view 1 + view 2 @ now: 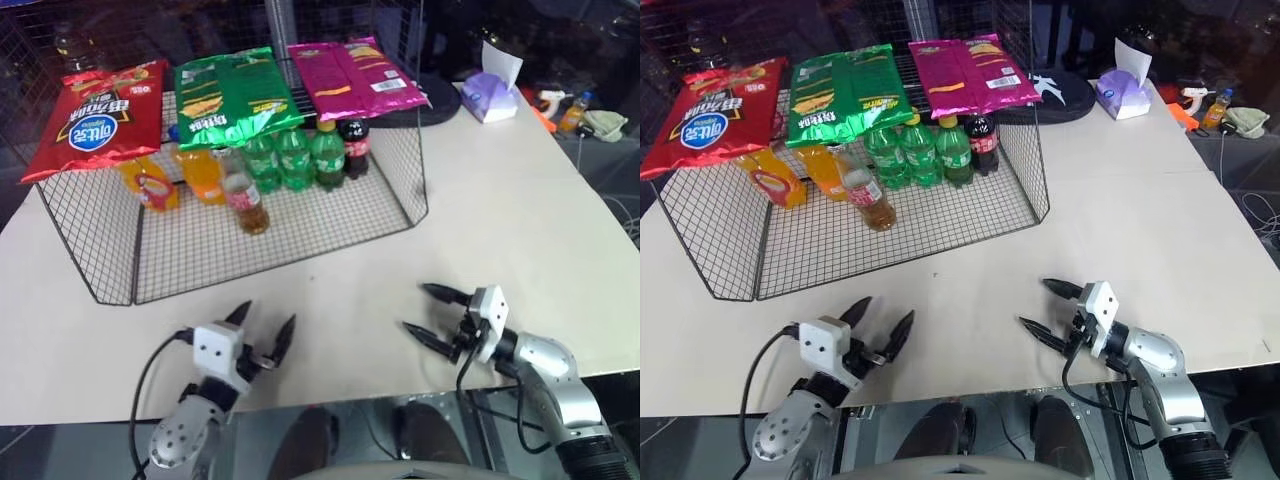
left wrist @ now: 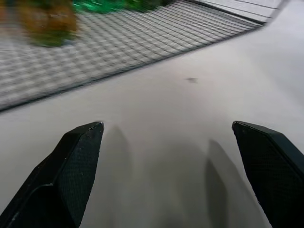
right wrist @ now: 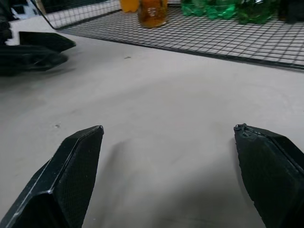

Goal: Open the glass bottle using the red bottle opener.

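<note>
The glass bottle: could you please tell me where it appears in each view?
Left eye view: glass bottle upper left of centre, on the mesh, just left of the green bottles.
Right eye view: same spot, slightly further left.
Left wrist view: probably the blurred amber shape on the mesh; not certain.
Right wrist view: its amber lower part, on the mesh.
Shared landmark: the green bottles.

A lab-like mock shop: wire snack shelf [image 1: 400, 215], mostly bare tabletop [image 1: 520, 200].
</note>
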Controlling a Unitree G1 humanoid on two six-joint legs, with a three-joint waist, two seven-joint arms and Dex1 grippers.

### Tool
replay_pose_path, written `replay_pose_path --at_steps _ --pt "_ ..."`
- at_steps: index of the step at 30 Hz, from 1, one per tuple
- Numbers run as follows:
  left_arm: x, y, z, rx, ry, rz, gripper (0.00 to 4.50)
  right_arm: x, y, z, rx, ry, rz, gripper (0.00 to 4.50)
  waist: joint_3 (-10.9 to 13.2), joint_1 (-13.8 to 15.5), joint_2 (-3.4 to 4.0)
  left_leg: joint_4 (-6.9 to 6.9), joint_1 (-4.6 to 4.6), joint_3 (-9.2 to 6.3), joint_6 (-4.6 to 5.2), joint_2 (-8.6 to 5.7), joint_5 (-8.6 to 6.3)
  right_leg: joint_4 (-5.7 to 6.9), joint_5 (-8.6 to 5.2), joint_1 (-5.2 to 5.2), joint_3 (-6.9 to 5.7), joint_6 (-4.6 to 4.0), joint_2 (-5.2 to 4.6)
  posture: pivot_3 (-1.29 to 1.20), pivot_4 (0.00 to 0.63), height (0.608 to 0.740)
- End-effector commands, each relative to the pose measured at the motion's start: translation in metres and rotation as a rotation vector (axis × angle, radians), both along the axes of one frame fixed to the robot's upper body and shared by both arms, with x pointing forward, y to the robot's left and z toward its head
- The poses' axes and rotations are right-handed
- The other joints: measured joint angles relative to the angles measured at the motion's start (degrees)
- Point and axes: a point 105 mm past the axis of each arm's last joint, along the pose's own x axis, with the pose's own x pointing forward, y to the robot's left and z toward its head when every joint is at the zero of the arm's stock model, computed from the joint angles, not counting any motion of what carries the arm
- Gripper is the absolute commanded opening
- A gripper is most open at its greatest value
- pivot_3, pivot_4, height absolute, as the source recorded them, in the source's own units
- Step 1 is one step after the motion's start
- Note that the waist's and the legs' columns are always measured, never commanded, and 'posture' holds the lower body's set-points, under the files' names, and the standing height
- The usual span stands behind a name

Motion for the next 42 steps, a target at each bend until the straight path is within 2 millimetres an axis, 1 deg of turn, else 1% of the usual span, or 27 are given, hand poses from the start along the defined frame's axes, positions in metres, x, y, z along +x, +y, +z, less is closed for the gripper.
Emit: replay_pose_path --at_steps 1,4,7,10,14,19,24,28,31,38,40,41,42 --pt "0.012 0.027 0.023 0.041 -0.12 0.117 4.5 -0.004 0.02 0.039 0.095 -0.088 0.112 4.43 0.2 0.1 0.08 0.01 -0.04 0.0 0.0 -0.01 0.0 0.0 0.0 -0.04 -0.01 0.01 0.0 0.0 0.15 0.74" --pt "0.025 0.045 0.042 0.071 -0.195 0.199 4.5 -0.01 0.034 0.066 0.167 -0.145 0.2 4.43 0.2 0.1 0.09 0.09 -0.29 -0.05 -0.02 -0.02 0.02 0.08 0.02 -0.3 -0.06 0.02 0.0 0.0 0.15 0.74" --pt "0.035 0.062 0.059 0.079 -0.252 0.281 4.5 -0.015 0.045 0.085 0.191 -0.193 0.265 4.43 0.1 0.2 0.07 0.27 -0.84 -0.14 -0.3 -0.07 0.18 0.17 0.03 -0.81 -0.14 0.04 0.0 0.0 0.15 0.74" --pt "0.044 0.077 0.078 0.111 -0.31 0.343 4.5 -0.015 0.053 0.102 0.224 -0.227 0.292 4.43 0.1 0.3 0.05 0.26 -0.92 -0.13 -0.3 -0.11 0.18 0.14 0.03 -0.88 -0.13 0.03 -0.01 0.0 0.15 0.74" --pt "0.052 0.095 0.104 0.142 -0.38 0.416 4.5 -0.014 0.057 0.111 0.216 -0.255 0.303 4.43 0.1 0.3 0.04 0.26 -1.05 -0.15 -0.31 -0.12 0.18 0.15 0.03 -1.03 -0.15 0.03 0.0 0.0 0.15 0.74" --pt "0.058 0.109 0.124 0.174 -0.427 0.449 4.5 -0.013 0.057 0.111 0.196 -0.252 0.299 4.43 0.1 0.2 0.05 0.26 -1.07 -0.1 -0.31 -0.14 0.18 0.17 0.03 -1.09 -0.1 0.03 0.0 0.0 0.15 0.74" --pt "0.065 0.114 0.132 0.165 -0.437 0.458 4.5 -0.013 0.06 0.117 0.189 -0.255 0.296 4.43 0.1 0.2 0.05 0.26 -1.07 -0.1 -0.32 -0.14 0.18 0.2 0.03 -1.1 -0.1 0.03 0.0 0.0 0.15 0.74" --pt "0.076 0.111 0.132 0.161 -0.42 0.426 4.5 -0.01 0.061 0.119 0.184 -0.254 0.284 4.43 0.1 0.1 0.03 0.27 -1.07 -0.1 -0.33 -0.14 0.19 0.23 0.03 -1.1 -0.11 0.03 0.03 0.0 0.15 0.74" --pt "0.087 0.112 0.136 0.16 -0.428 0.424 4.5 -0.008 0.061 0.12 0.175 -0.259 0.275 4.43 0.1 0.2 0.03 0.27 -1.07 -0.1 -0.33 -0.16 0.19 0.23 0.03 -1.11 -0.11 0.03 0.07 0.0 0.15 0.74" --pt "0.1 0.112 0.139 0.145 -0.436 0.418 4.5 -0.005 0.059 0.118 0.161 -0.272 0.254 4.43 0.1 0.0 -0.01 0.29 -1.08 -0.1 -0.33 -0.18 0.2 0.26 0.03 -1.13 -0.11 0.04 0.1 0.0 0.15 0.74" --pt "0.102 0.11 0.138 0.13 -0.436 0.411 3.96 -0.006 0.059 0.115 0.16 -0.271 0.25 4.5 0.1 0.0 -0.01 0.29 -1.08 -0.07 -0.33 -0.18 0.2 0.28 0.03 -1.16 -0.07 0.04 0.09 0.0 0.15 0.74" --pt "0.102 0.109 0.137 0.124 -0.432 0.405 3.78 -0.006 0.058 0.114 0.159 -0.271 0.249 4.5 0.1 0.0 -0.01 0.29 -1.08 -0.06 -0.33 -0.18 0.2 0.29 0.03 -1.17 -0.07 0.04 0.09 0.0 0.15 0.74" --pt "0.103 0.108 0.136 0.118 -0.429 0.4 3.37 -0.006 0.058 0.112 0.159 -0.27 0.248 4.5 0.1 0.0 -0.02 0.29 -1.08 -0.07 -0.33 -0.18 0.2 0.3 0.03 -1.17 -0.07 0.04 0.09 0.0 0.15 0.74"
